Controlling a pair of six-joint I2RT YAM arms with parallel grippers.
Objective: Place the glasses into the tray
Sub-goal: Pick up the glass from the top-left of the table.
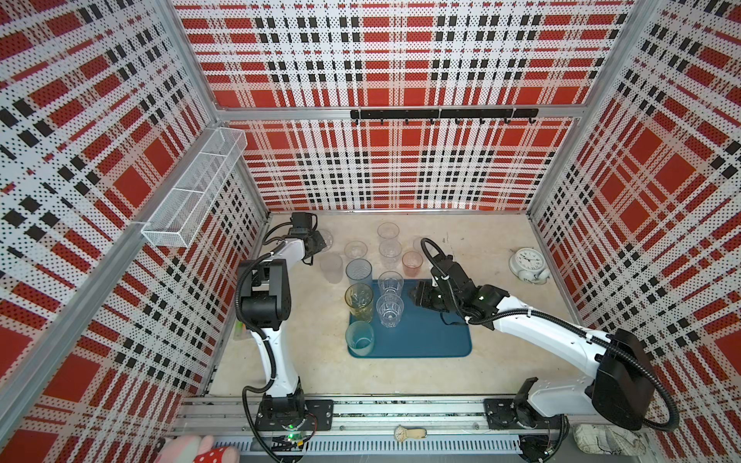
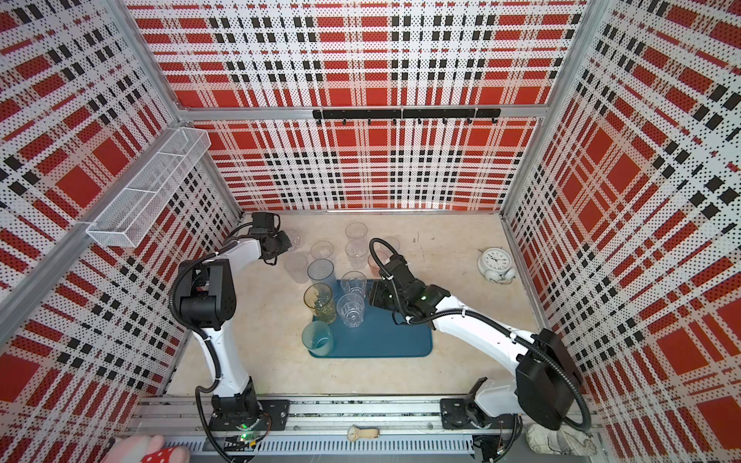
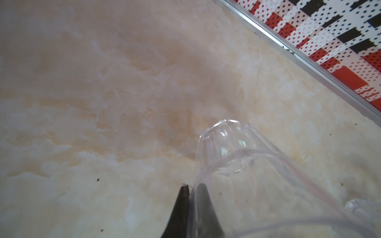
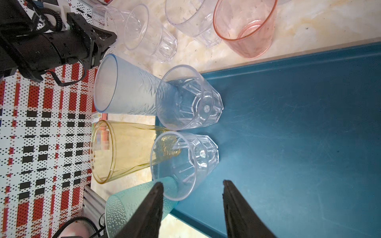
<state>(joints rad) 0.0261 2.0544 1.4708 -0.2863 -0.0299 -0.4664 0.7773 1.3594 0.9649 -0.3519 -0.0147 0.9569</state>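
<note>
The dark teal tray (image 1: 433, 340) (image 4: 299, 123) lies mid-table. Along its left side stand a grey-blue glass (image 1: 359, 272), an amber glass (image 1: 359, 300) and a teal glass (image 1: 359, 338), with two clear faceted glasses (image 1: 390, 282) (image 1: 389, 308) beside them. Behind the tray stand a frosted glass (image 1: 331, 266), several clear ones (image 1: 389, 240) and a pink one (image 1: 412, 262). My left gripper (image 1: 318, 242) (image 3: 192, 189) at the far left is shut on the wall of a clear glass (image 3: 224, 148). My right gripper (image 1: 415, 296) (image 4: 192, 183) hangs open over the tray, holding nothing.
A white alarm clock (image 1: 527, 262) sits at the far right of the table. A white wire basket (image 1: 192, 188) hangs on the left wall and a black hook rail (image 1: 441, 114) on the back wall. The back wall's metal edge (image 3: 309, 59) runs close to the held glass.
</note>
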